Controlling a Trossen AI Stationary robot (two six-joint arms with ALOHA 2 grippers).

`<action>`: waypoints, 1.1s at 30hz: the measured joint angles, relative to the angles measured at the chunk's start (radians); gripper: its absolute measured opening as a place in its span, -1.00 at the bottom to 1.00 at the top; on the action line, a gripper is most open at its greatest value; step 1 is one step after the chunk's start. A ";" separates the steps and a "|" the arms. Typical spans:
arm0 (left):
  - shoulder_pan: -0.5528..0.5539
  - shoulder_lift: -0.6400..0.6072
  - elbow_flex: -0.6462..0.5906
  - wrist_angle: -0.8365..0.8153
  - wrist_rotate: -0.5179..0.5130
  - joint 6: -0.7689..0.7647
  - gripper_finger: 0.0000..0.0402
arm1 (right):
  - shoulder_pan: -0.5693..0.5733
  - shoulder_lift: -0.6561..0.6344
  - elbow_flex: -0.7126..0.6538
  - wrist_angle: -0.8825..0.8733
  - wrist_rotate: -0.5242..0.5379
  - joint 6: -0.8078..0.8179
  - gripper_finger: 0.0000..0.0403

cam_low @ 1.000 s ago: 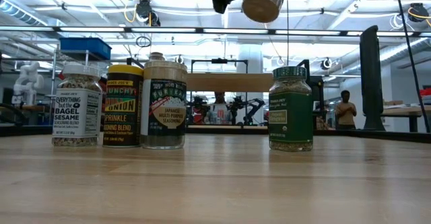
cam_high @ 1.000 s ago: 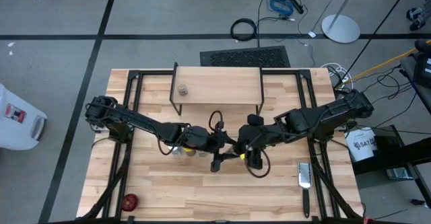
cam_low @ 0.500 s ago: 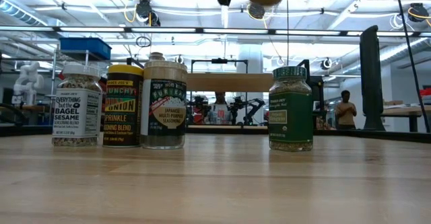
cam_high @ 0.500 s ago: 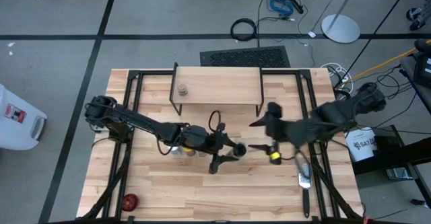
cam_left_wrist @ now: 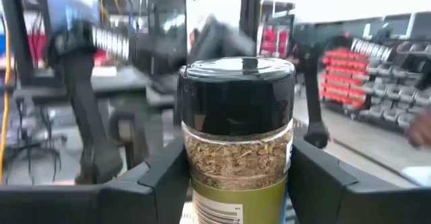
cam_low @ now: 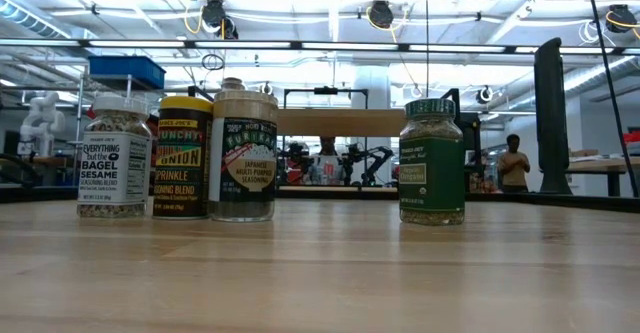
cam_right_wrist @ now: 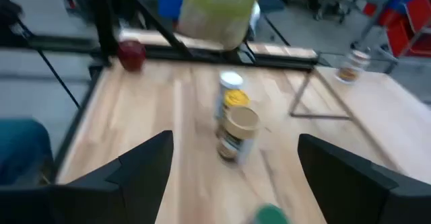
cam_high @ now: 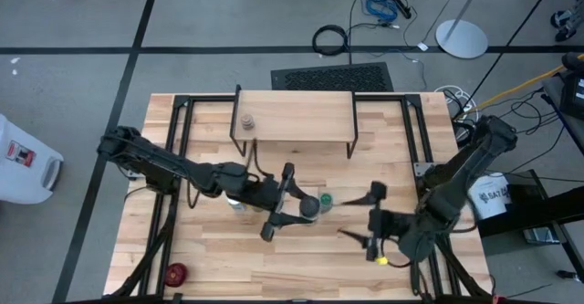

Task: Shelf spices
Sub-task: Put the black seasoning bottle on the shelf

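My left gripper [cam_high: 307,205] is over the table's middle, shut on the dark-lidded clear jar [cam_left_wrist: 236,136]. On the table stand the white-capped jar [cam_low: 114,156], the yellow jar [cam_low: 183,157] and the tan-lidded jar [cam_low: 244,155] close together in a row. The green-lidded jar [cam_low: 432,160] stands apart, beside my left gripper [cam_high: 326,198]. The shelf [cam_high: 297,119] stands at the far middle on its black legs. My right gripper [cam_high: 356,214] is open and empty right of the middle; its fingers stand wide apart [cam_right_wrist: 229,177]. My left gripper pinches the dark-lidded jar by its clear body just below the black lid [cam_left_wrist: 236,163], one finger [cam_left_wrist: 168,177] on each side. The fingers come level from the table's left. The jar is upright, lid up, lifted clear of the table and above what the low view takes in.
A small tan object [cam_high: 246,121] sits on the shelf's left end. A red round object [cam_high: 175,273] lies at the near left corner. My right arm [cam_high: 456,181] runs along the right edge. Bare wood lies near the front middle [cam_high: 274,267].
The two grippers stood together at the table's middle. My right gripper has drawn back toward the right and near edge, empty. My left gripper has kept the dark-lidded jar and raised it out of the low view's top.
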 joint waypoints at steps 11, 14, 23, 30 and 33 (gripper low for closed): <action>-0.011 0.029 0.000 0.050 -0.008 0.035 0.08 | -0.094 0.005 -0.219 0.668 -0.150 -0.259 0.52; -0.007 0.045 0.000 0.061 -0.017 0.046 0.08 | -0.121 0.013 -0.219 0.680 -0.208 -0.242 0.52; -0.007 0.063 0.000 0.087 -0.046 0.054 0.08 | -0.161 0.051 -0.219 0.723 -0.244 -0.266 0.53; -0.007 0.077 0.000 0.081 -0.076 0.058 0.08 | -0.164 0.051 -0.219 0.788 -0.268 -0.317 0.52; -0.007 0.096 0.000 0.102 -0.083 0.061 0.08 | -0.177 0.051 -0.219 0.791 -0.291 -0.315 0.52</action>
